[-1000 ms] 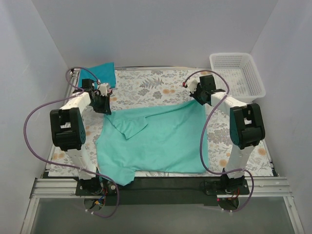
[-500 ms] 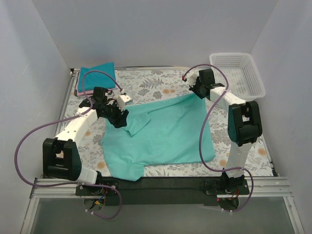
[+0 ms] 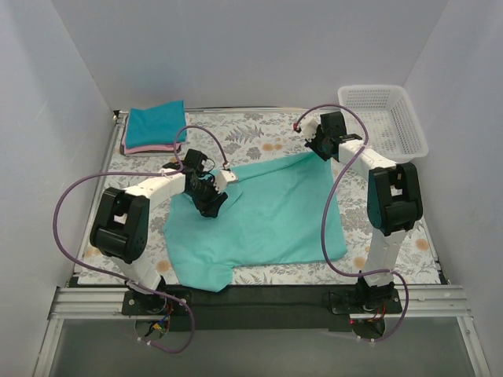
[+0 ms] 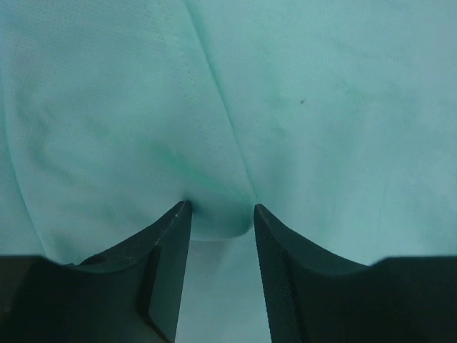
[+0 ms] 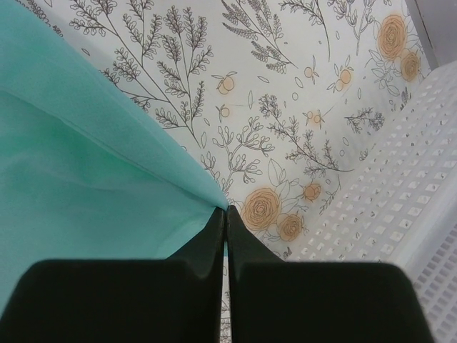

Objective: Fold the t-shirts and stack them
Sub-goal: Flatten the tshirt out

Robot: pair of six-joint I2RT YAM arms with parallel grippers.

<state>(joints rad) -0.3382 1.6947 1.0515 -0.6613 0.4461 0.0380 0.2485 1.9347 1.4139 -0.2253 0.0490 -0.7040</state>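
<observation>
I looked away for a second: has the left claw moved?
Yes. The left gripper has swung right and nearer, away from the folded stack at the far-left corner, onto the green shirt.

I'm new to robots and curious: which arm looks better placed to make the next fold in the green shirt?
Probably the left. Its gripper sits open around a pinch of the sea-green t-shirt near the folded sleeve, ready to grab. The right gripper is shut on the shirt's far corner, seemingly anchoring it.

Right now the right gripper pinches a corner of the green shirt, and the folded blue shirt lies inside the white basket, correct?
Not quite. The right gripper does pinch the green shirt, but the top view shows the folded blue shirt on the table's far left corner, not in the basket.
</observation>
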